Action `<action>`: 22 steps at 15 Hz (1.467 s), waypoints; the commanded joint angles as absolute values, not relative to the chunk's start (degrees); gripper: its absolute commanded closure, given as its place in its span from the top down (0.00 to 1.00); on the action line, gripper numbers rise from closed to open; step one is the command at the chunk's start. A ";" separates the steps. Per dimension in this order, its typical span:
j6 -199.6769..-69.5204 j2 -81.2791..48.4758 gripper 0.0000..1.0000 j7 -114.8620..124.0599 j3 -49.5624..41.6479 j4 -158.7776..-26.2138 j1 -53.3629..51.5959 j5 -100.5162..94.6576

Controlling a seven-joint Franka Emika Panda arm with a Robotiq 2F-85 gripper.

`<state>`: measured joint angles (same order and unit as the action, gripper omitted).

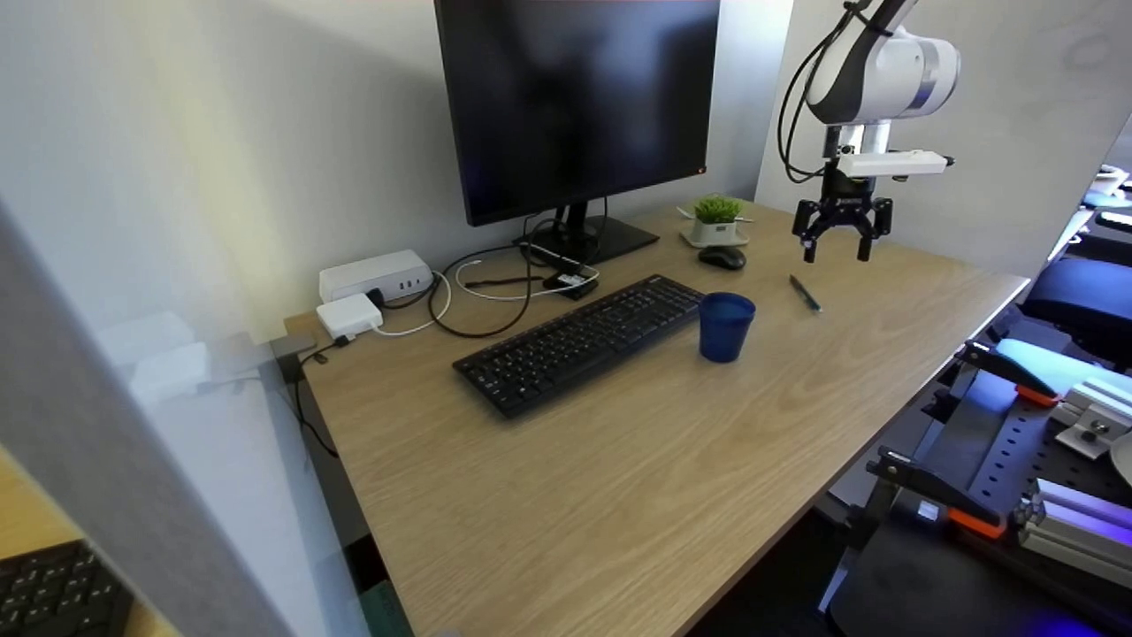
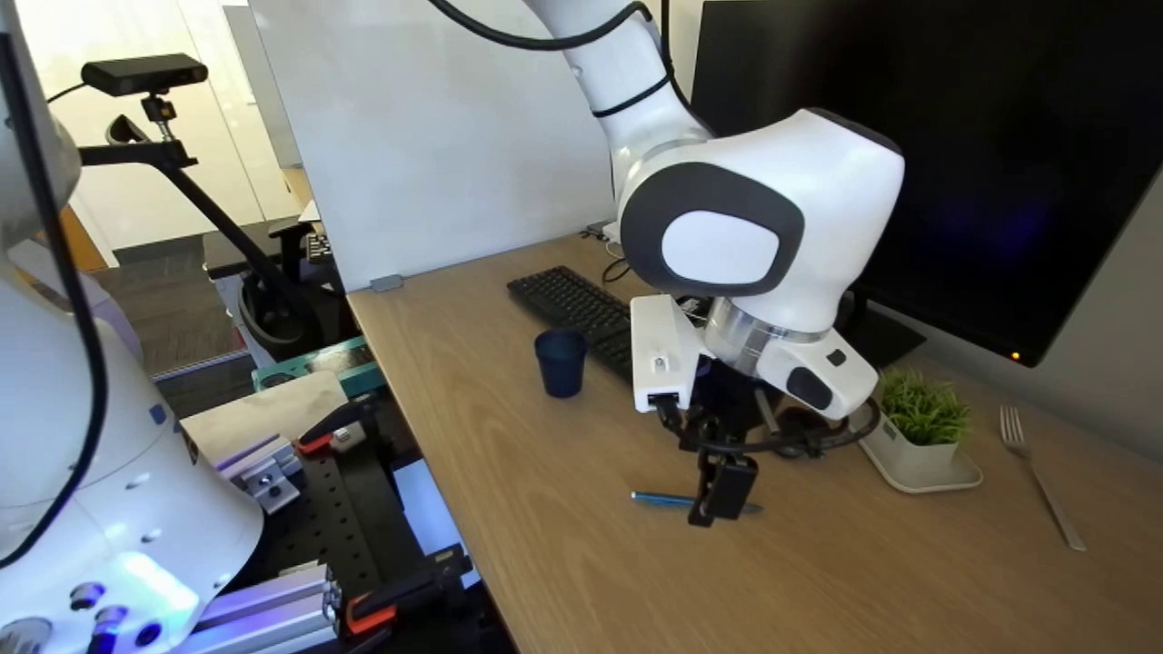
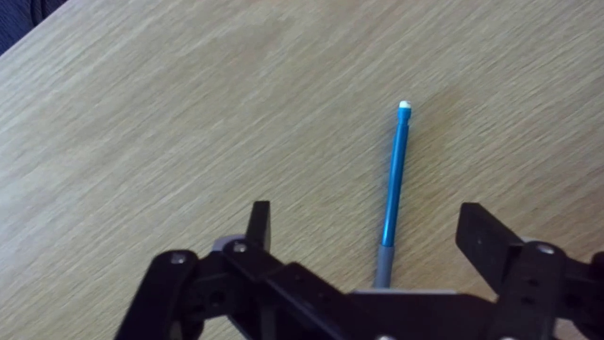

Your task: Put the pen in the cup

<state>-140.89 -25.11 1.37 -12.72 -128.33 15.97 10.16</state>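
Observation:
The pen [image 1: 805, 294] lies flat on the table. In the wrist view the pen [image 3: 396, 174] is blue with a white end and a grey grip; the grip's far end is hidden behind the gripper. My gripper [image 1: 837, 257] is open and empty above the table, pointing down. In the wrist view the pen lies below and between the spread fingers [image 3: 365, 208]. In an exterior view the gripper [image 2: 715, 513] covers part of the pen [image 2: 661, 499]. The dark-blue cup [image 1: 725, 327] stands upright beside the keyboard; it also shows in an exterior view [image 2: 561, 363] and is out of the wrist view.
A black keyboard [image 1: 584, 341] lies beside the cup. A mouse [image 1: 722, 257], a potted plant [image 1: 715, 232] and a monitor [image 1: 584, 97] stand along the back. A fork [image 2: 1040, 477] lies near the plant. Cables [image 1: 482, 334] and white boxes [image 1: 376, 275] are at the far end.

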 commanded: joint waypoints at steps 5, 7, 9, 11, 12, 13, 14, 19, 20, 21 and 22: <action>-136.64 -31.37 1.00 -0.35 -10.10 -122.37 17.85 11.76; -136.67 -32.32 1.00 -0.24 -9.64 -121.96 18.14 12.52; -136.82 -33.05 1.00 -0.09 -9.27 -121.73 18.32 13.29; -136.89 -33.55 1.00 0.16 -9.00 -121.63 18.32 13.92; -136.89 -33.71 1.00 0.13 -8.84 -121.58 18.34 14.24; -136.91 -33.93 1.00 0.22 -8.70 -121.50 18.31 14.56; -136.90 -34.16 1.00 0.23 -8.53 -121.41 18.33 14.86; -137.50 -35.00 1.00 0.27 -7.63 -121.86 18.27 16.27; -137.53 -35.25 1.00 0.28 -7.52 -121.87 18.26 16.46; -137.57 -35.55 1.00 0.28 -7.43 -121.90 18.27 16.67; -137.62 -35.87 1.00 0.24 -7.36 -121.93 18.31 16.80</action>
